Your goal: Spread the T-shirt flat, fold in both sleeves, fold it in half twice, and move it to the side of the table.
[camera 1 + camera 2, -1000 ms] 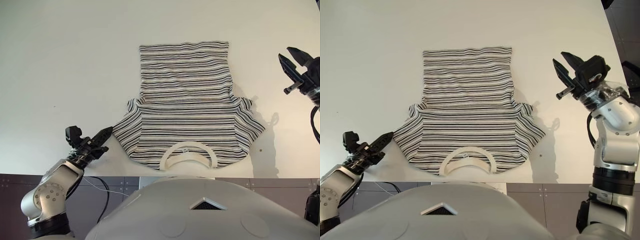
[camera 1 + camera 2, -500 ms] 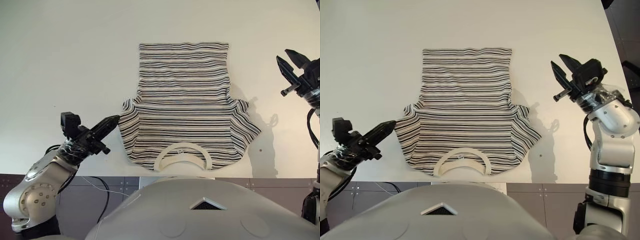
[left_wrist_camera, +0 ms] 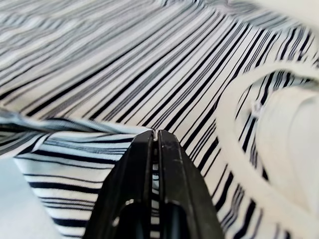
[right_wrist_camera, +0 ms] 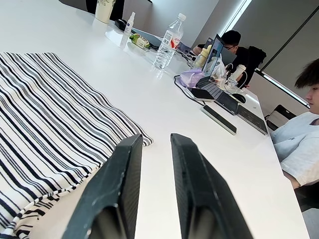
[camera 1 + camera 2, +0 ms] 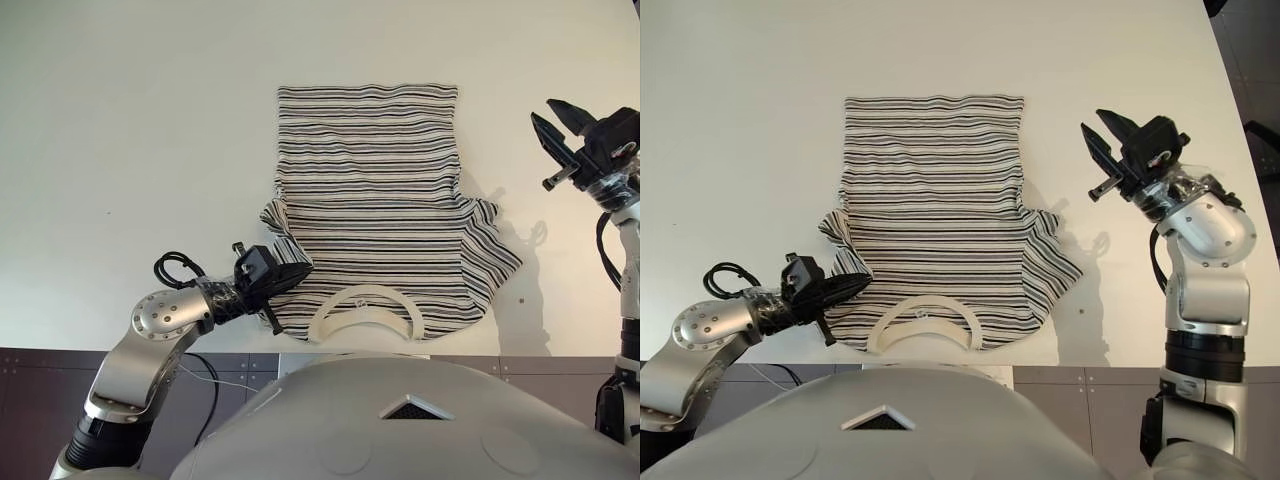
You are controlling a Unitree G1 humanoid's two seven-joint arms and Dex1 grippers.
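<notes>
On white table [image 5: 150,150], pinching shirt [image 5: 370,170] sleeve [image 5: 280,235] between clenched fingers [image 3: 134,164] of left gripper [image 5: 297,270] for inward fold; right gripper [image 5: 545,112] parted, empty.

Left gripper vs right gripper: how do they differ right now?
Left gripper is shut, pinching the T-shirt at its left sleeve; right gripper is open and holds nothing. Left gripper sits low on the cloth near the shirt's near edge; right gripper is off the shirt's right side, clear of the fabric, over the table. Shared: both are black two-finger grippers.
</notes>
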